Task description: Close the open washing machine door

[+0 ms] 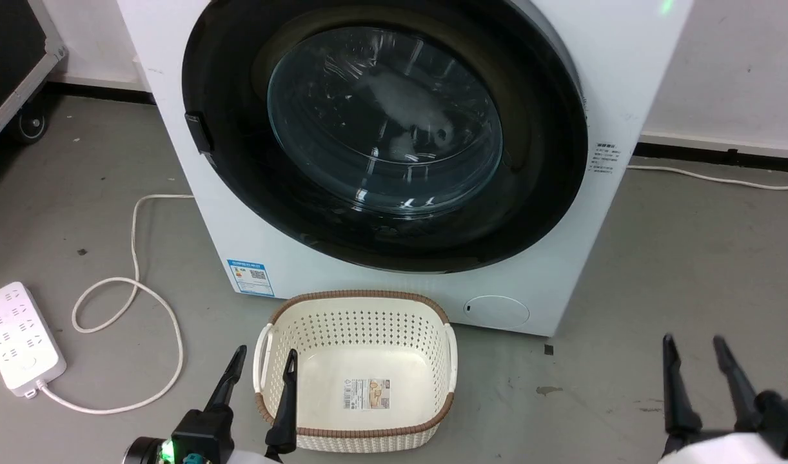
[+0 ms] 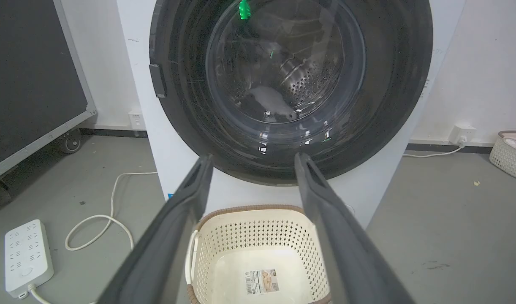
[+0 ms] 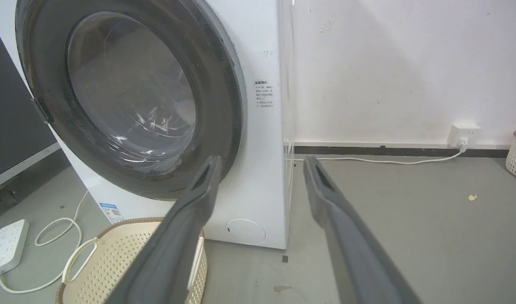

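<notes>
1. Washing machine (image 1: 620, 96) fills the upper centre of the head view, white and square to us; its front carries the task's thing.
2. We see the washing machine door (image 1: 384, 122) lying flat against that front, black rim all round and glass bulging at the centre; we judge it swung home, though we cannot tell whether it has latched.
3. To finish well, we would press firmly on the rim at the right, the door's free side, straight in, not on the glass.
4. The cream basket (image 1: 358, 322) sits at lower centre, just before the machine and below the door; it blocks a straight roll forward, so we would reach over it.
5. Left gripper (image 1: 265, 353), lower left, hangs above the basket's left edge, fingers spread and empty; right gripper (image 1: 693, 339), lower right, is likewise spread over bare floor.
6. A power strip (image 1: 17, 335) and its looping cord (image 1: 136, 283) lie at the left, clear of the reach but near our wheels.
</notes>
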Tool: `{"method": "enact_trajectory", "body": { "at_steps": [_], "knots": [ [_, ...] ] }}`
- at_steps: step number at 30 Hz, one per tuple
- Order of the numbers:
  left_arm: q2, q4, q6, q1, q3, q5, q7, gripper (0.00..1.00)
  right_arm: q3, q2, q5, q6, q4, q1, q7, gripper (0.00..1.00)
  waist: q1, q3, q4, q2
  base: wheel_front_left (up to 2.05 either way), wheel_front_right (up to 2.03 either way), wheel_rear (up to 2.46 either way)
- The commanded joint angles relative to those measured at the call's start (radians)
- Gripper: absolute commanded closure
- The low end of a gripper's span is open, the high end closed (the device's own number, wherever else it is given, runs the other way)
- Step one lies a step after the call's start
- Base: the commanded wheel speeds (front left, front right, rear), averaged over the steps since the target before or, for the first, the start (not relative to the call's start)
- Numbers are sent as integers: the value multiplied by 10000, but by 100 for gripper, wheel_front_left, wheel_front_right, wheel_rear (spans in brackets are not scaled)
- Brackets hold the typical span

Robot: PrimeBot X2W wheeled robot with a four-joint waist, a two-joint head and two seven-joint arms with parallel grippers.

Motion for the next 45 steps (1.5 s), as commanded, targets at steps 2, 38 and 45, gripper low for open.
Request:
{"method": "enact_trajectory", "body": {
  "at_steps": [2, 38, 45],
  "knots": [
    [-10, -20, 24, 85, 10, 119, -53, 0, 103, 62, 59, 8, -75, 226, -43, 0, 1, 5, -17, -1, 0, 0, 0],
    [-32, -17, -29, -80, 101, 182, 363, 100, 540, 27, -209, 1, -274, 129, 361, 100, 2, 89, -272, -1, 0, 0, 0],
    [-43, -88, -4, -106, 166, 234, 506, 100, 592, 30, -288, 2, -349, 100, 505, 100, 2, 87, -306, -1, 0, 0, 0]
  ]
}}
